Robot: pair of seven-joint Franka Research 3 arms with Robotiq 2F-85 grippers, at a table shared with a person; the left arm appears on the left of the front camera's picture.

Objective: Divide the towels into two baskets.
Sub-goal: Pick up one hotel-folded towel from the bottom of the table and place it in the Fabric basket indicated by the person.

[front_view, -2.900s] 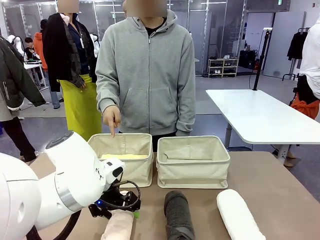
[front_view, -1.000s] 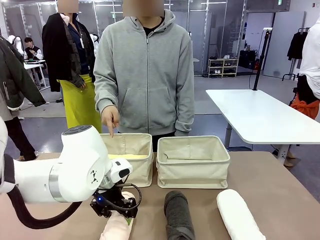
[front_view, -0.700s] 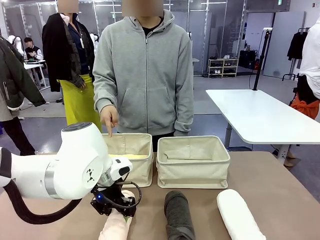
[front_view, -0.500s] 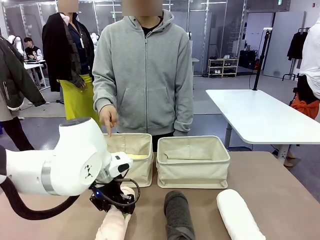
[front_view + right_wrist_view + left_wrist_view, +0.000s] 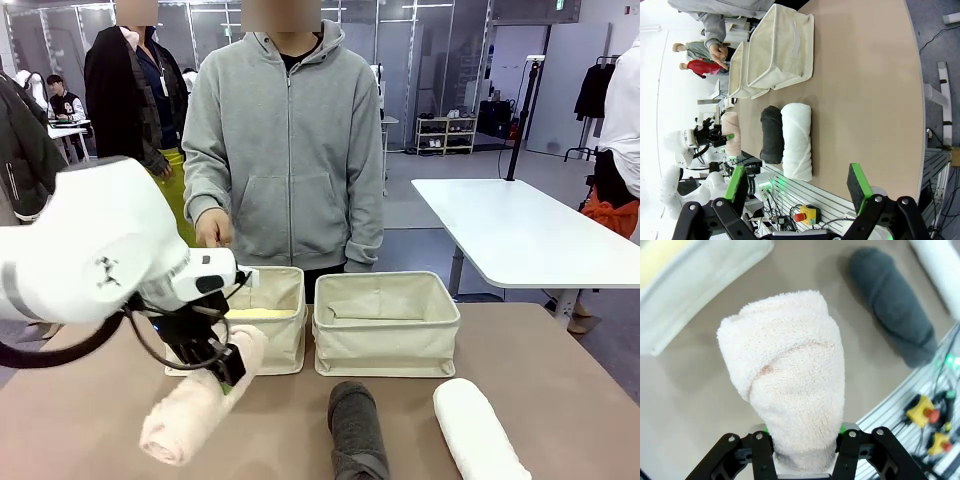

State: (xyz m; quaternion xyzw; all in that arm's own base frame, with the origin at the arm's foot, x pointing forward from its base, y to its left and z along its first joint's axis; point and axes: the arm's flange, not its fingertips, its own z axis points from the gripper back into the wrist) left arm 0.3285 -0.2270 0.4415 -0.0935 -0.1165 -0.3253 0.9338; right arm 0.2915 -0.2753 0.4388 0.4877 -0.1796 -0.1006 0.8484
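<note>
While the left hand [image 5: 803, 431] clamps the middle of the fluffy cream towel [image 5: 195, 410], it hangs tilted above the table [image 5: 560, 380] before the left basket [image 5: 280, 345], which holds a pale yellow towel [image 5: 262, 313]; the right hand [image 5: 797, 182] stands spread.

1. R gripper [image 5: 797, 186]: jaws wide apart, nothing btwn, just short of white towel [image 5: 796, 140].
2. Beside white towel, parallel: dark grey towel [image 5: 771, 134].
3. Beyond that, apart: cream towel [image 5: 730, 131] w/ L gripper [image 5: 726, 136] on it.
4. Past white towel's far end: two baskets [image 5: 785, 50] side by side; person's hand [image 5: 717, 51] by the farther one.
</note>
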